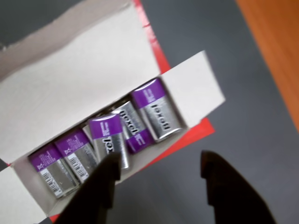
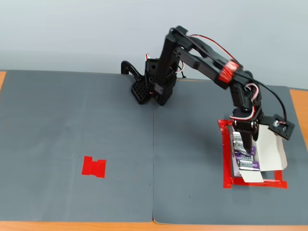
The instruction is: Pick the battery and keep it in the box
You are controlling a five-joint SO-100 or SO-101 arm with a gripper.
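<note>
- Gripper (image 1: pixel 159 172) fills the bottom of the wrist view: two dark fingers spread apart, nothing between them.
- Box (image 1: pixel 70 88) lies open, flaps folded out; five purple-and-silver batteries sit side by side in a row inside.
- Middle battery (image 1: pixel 110 140) is tilted and rides higher than its neighbours; the left finger's tip overlaps its lower end. Contact cannot be judged.
- Fixed view: gripper (image 2: pixel 246 144) points down over the box (image 2: pixel 269 149), inside the red tape rectangle (image 2: pixel 225 159).
- Red tape patch (image 2: pixel 94 166) lies well apart, on the left grey mat (image 2: pixel 72 125).
- Orange table (image 1: pixel 275 46) edges the mat.
</note>
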